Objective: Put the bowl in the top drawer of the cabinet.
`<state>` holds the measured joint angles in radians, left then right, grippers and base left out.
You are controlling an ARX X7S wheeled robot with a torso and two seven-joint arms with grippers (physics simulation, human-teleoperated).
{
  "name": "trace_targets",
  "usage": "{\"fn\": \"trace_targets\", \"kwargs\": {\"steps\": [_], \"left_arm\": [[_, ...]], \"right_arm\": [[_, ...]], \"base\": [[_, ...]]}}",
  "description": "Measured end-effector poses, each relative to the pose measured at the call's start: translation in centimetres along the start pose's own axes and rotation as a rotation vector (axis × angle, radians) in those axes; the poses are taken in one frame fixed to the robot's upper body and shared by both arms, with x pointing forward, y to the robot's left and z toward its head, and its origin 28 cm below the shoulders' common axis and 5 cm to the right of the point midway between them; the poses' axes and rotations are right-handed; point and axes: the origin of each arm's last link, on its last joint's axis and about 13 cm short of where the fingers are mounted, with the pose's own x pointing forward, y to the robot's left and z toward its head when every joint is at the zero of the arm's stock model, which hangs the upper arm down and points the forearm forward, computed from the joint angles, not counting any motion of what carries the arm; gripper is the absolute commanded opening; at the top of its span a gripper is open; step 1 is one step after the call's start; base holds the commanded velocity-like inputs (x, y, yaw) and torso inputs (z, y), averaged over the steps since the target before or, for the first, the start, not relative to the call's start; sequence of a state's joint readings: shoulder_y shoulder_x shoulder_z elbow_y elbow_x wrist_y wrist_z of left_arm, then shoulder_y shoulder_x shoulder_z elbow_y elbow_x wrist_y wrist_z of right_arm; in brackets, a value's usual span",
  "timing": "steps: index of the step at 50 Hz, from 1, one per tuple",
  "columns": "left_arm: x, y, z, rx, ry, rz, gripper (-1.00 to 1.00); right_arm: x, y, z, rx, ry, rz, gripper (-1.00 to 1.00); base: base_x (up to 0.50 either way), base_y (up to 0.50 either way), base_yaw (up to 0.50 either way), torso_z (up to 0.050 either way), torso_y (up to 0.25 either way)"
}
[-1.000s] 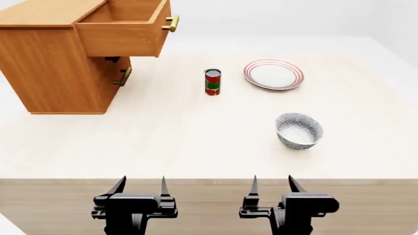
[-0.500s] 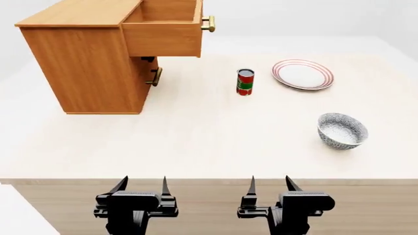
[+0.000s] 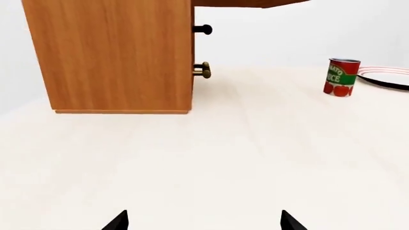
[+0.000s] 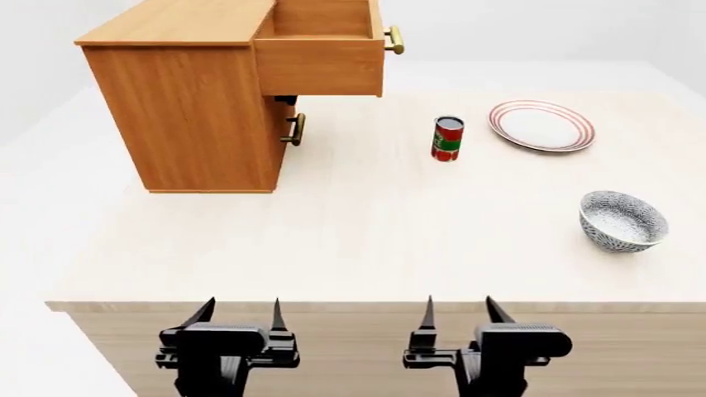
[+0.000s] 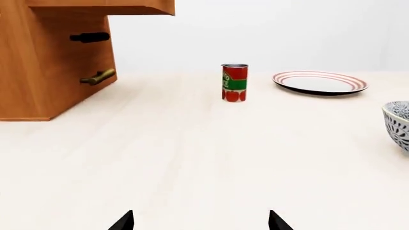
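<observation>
At the lower right of the head view, the bowl (image 4: 624, 221) sits upright on the pale table (image 4: 364, 223), near its right edge and well apart from everything else. Its speckled rim also shows at the right edge of the right wrist view (image 5: 397, 123).

Toward the upper left of the head view stands the cabinet (image 4: 198, 116), resting on the table. Its top drawer (image 4: 322, 51) is pulled out, the open box jutting to the right with a brass handle (image 4: 394, 40) on its front. Below it the lower drawer is shut, its smaller brass handle (image 4: 294, 130) showing on the cabinet's front.

Between the cabinet and the plate (image 4: 541, 125) stands a red and green can (image 4: 447, 138), upright. The plate lies flat in the upper right, beyond the bowl.

Along the bottom of the head view both arms hang in front of the table's near edge. The left gripper (image 4: 240, 313) has its fingers spread, nothing between them; the right gripper (image 4: 458, 310) is likewise spread and holds nothing. Both are well apart from the bowl. In the left wrist view only the two fingertips (image 3: 118, 220) show, wide apart, with the cabinet's side (image 3: 115, 55) and the can (image 3: 341, 77) beyond.
</observation>
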<state>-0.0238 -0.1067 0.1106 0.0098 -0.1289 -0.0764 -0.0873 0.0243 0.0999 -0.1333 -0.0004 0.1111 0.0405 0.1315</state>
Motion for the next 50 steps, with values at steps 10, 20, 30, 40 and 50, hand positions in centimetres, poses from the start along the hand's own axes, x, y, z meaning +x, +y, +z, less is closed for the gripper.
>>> {"fn": "trace_targets", "kwargs": {"steps": [10,20,30,40,50], "left_arm": [[-1.3,0.1,2.3,-0.063,0.009,-0.041,1.0],[-2.8,0.6,7.3,-0.12,-0.027,-0.103,1.0],[-2.4,1.7,15.1,-0.121,-0.129,-0.212,1.0],[-0.3,2.5,21.3,-0.063,-0.226,-0.284,1.0],[1.9,3.4,26.4,-0.057,-0.288,-0.293,1.0]], "right_arm": [[-1.3,-0.8,2.2,0.011,0.0,-0.01,1.0],[-2.0,-1.7,8.4,0.043,-0.013,0.007,1.0],[-1.0,-2.8,17.6,0.146,-0.048,0.046,1.0],[-0.4,-3.6,24.6,0.047,-0.176,0.11,1.0],[0.8,-4.5,29.3,-0.021,-0.265,0.139,1.0]], "base": [[0.0,0.0,0.0,0.0,0.0],[0.0,0.0,0.0,0.0,0.0],[0.0,0.0,0.0,0.0,0.0],[0.07,0.0,0.0,0.0,0.0],[0.17,0.0,0.0,0.0,0.0]]}}
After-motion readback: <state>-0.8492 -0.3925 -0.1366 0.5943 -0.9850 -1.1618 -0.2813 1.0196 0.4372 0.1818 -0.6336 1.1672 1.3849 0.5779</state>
